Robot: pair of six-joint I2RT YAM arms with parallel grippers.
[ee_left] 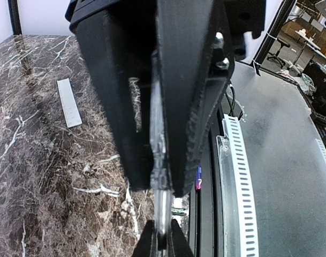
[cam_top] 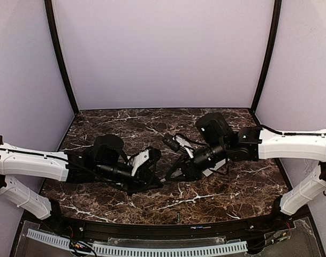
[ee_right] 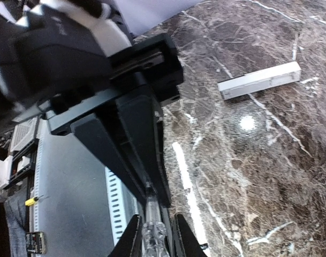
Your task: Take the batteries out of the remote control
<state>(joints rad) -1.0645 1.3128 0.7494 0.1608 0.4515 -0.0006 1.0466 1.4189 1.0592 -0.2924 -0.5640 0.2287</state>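
Both grippers meet tip to tip at mid-table. My left gripper [cam_top: 160,176] [ee_left: 161,241] is shut and my right gripper [cam_top: 172,172] [ee_right: 153,235] is opening on opposite ends of one slim pale-grey cylinder [ee_left: 160,208] [ee_right: 152,212], which looks like a battery. It is held above the table. The remote control [ee_right: 259,80], a thick white bar, lies free on the marble just behind the left gripper [cam_top: 141,157]. A thinner flat white cover strip [ee_left: 69,101] lies apart, partly under the right arm [cam_top: 208,172].
A small dark thing [cam_top: 178,217] lies near the front edge, too small to identify. A white perforated cable duct [cam_top: 152,249] [ee_left: 242,176] runs beyond the black front rail [ee_left: 205,214]. Purple walls enclose the marble table [cam_top: 125,126].
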